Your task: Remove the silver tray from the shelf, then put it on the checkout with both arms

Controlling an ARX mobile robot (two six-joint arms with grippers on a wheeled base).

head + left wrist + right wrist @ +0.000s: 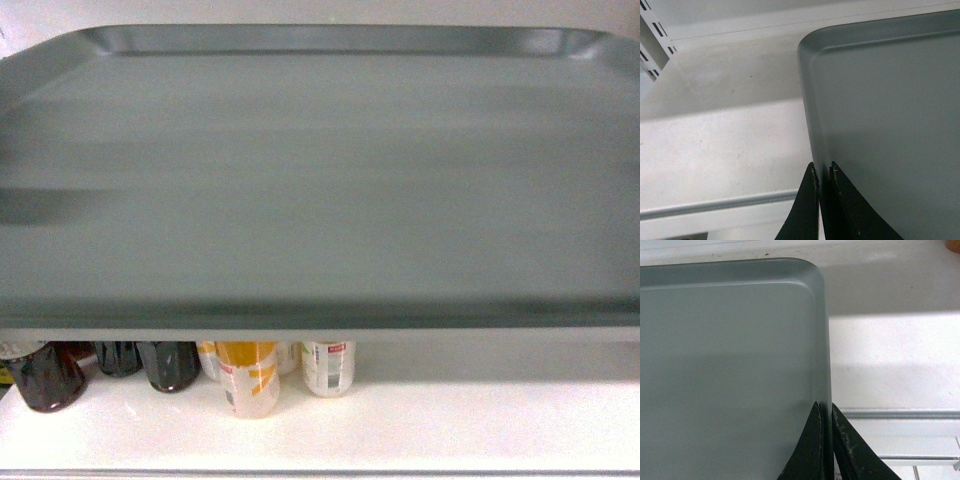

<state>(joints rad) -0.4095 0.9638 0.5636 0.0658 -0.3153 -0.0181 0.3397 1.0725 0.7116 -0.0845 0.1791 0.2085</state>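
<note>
The silver tray (320, 190) fills most of the head view, held level and close to the camera, a little blurred. My left gripper (822, 170) is shut on the tray's (885, 130) left rim, one black finger on each side of the edge. My right gripper (825, 410) is shut on the right rim of the tray (730, 370) in the same way. The white shelf (720, 135) lies under and beyond the tray in both wrist views, also shelf (890, 360). The checkout is out of view. Neither gripper shows in the head view.
Below the tray's near edge stand dark bottles (165, 365), an orange bottle (247, 375) and a pale bottle (328, 365) on a lower white shelf board (450, 425). A slotted shelf upright (655, 37) is at the far left. A metal shelf front lip (900, 414) runs under the right gripper.
</note>
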